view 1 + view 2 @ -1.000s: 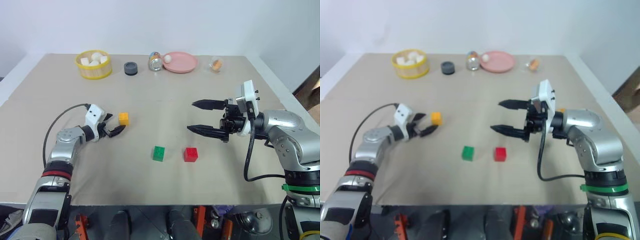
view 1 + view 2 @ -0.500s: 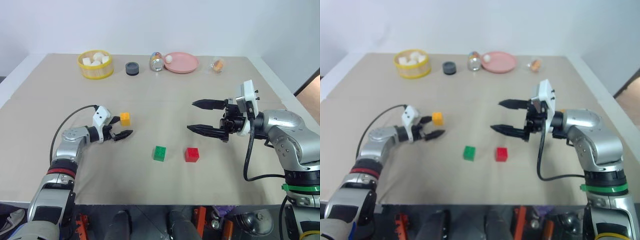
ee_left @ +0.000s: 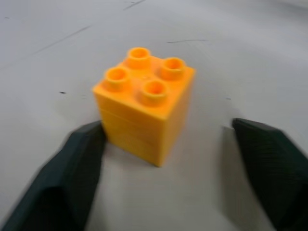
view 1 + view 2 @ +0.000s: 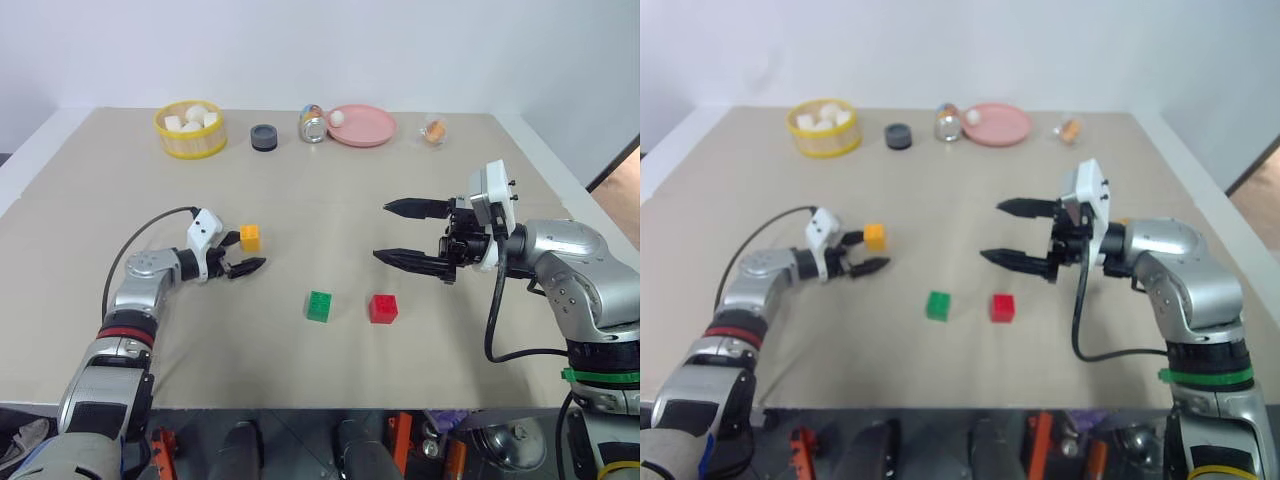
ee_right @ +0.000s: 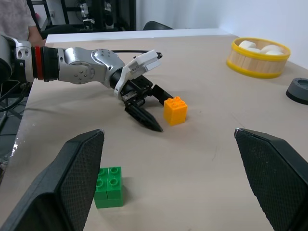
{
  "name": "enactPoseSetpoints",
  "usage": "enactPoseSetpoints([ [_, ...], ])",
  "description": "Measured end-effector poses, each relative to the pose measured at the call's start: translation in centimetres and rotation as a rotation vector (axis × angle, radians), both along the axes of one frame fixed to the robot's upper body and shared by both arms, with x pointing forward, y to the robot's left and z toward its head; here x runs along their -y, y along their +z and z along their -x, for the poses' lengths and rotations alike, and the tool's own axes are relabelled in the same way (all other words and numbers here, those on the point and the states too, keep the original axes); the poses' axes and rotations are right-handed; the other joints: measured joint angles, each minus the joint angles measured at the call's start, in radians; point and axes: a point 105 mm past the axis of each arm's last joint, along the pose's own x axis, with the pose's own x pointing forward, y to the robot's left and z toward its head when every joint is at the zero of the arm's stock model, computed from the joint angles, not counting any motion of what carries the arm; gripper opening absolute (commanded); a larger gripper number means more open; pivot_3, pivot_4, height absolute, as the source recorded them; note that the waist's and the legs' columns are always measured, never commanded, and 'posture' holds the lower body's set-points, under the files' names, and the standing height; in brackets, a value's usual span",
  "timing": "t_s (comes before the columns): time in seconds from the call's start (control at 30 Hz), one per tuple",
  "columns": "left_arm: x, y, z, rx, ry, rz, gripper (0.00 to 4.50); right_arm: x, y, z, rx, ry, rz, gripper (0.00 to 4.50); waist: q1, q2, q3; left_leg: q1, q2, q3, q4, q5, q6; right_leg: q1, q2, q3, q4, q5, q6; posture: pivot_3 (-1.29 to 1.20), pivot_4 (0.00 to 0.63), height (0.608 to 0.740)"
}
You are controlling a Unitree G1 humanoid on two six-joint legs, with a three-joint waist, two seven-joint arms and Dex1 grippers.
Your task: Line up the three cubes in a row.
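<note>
- The orange cube [image 3: 144,103] is seen between the spread fingers of the left gripper [image 4: 236,256]; one finger [image 3: 72,168] is touching a side of the cube, the other stands apart; nothing is pinched yet.
- The green cube [image 4: 319,306] and red cube [image 4: 382,308] are set side by side near the table's [image 4: 330,210] front edge, well apart from the orange one.
- The right gripper [image 4: 407,233] is held above the table, fingers spread wide, empty.
- Risk, as judged: the cube may be pushed or twisted aside by the touching finger on closing; an off-centre pinch would be the cause.
</note>
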Motion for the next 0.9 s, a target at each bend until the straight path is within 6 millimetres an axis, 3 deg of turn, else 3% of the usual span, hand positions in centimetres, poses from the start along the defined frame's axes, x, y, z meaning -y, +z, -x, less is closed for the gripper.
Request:
enactPoseSetpoints([
  [0.17,0.1,0.1,-0.2,0.006,0.003,-0.002,1.30,0.0,0.0,0.0,-0.001,-0.002,0.000,4.50,0.000,0.000,0.000,0.000,0.000,0.000,0.000,0.000,0.000,0.000,0.000,0.000,0.000,0.000,0.001,0.00,0.150,0.740],
  [0.57,0.2,0.0,0.6,0.035,-0.053,-0.021,1.26,0.1,-0.1,-0.1,-0.004,-0.005,0.004,4.50,-0.001,0.000,0.000,0.000,0.000,0.000,-0.001,0.000,0.000,-0.001,0.000,0.000,0.000,0.000,0.001,0.00,0.150,0.740],
  [0.73,-0.2,0.7,3.6,0.099,-0.237,-0.069,1.26,0.1,-0.2,-0.1,-0.009,0.003,0.008,4.50,-0.004,0.000,0.000,0.000,0.001,0.000,-0.003,0.000,0.000,-0.002,0.001,0.000,0.000,0.000,0.000,0.00,0.150,0.740],
  [0.9,-0.9,0.7,7.9,0.102,-0.460,-0.090,1.26,0.6,-0.4,0.9,-0.056,0.048,0.032,4.50,-0.003,0.000,0.000,0.000,0.002,0.001,-0.005,0.000,0.000,-0.002,0.001,0.000,0.000,-0.003,-0.004,0.00,0.150,0.740],
])
